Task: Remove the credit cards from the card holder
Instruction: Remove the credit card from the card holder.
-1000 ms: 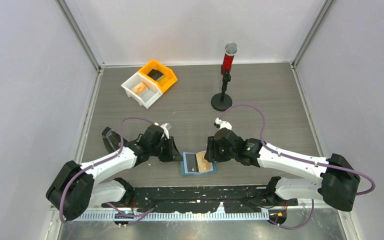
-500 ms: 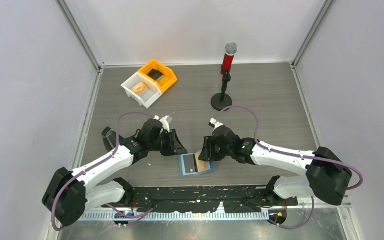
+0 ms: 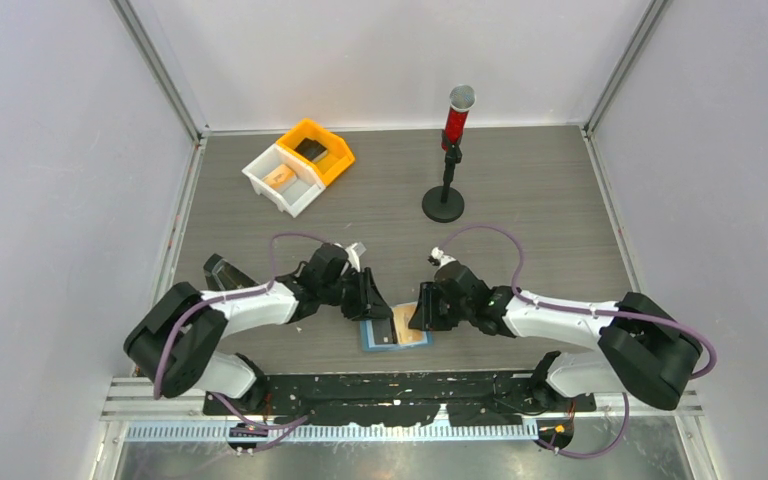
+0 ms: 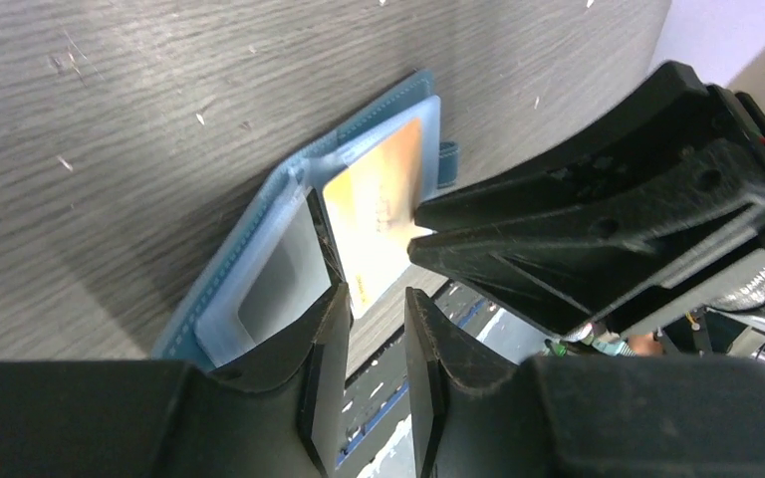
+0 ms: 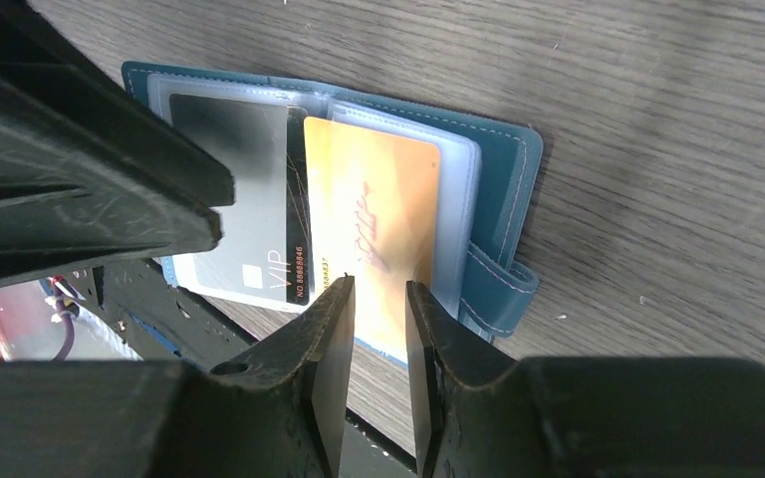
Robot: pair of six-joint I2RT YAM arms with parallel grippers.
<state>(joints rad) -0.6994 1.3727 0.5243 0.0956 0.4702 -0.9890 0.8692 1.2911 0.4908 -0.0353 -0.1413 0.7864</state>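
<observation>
Open on the grey wood-grain desk [image 5: 657, 100] lies the soft, stitched light-blue bifold card holder [image 5: 518, 179]. Its clear plastic sleeves hold 2 thin, stiff cards: a dark grey-black one [image 5: 249, 199] and, beside it, a glossy orange-tan one [image 5: 379, 219]. The left gripper [image 4: 376, 299] hangs at the holder's dark-card half and the right gripper [image 5: 379, 294] over the orange card's end. Both are barely parted and hold nothing. The cards look light and slick. I'd pinch the orange card's end and pin the floppy holder down.
</observation>
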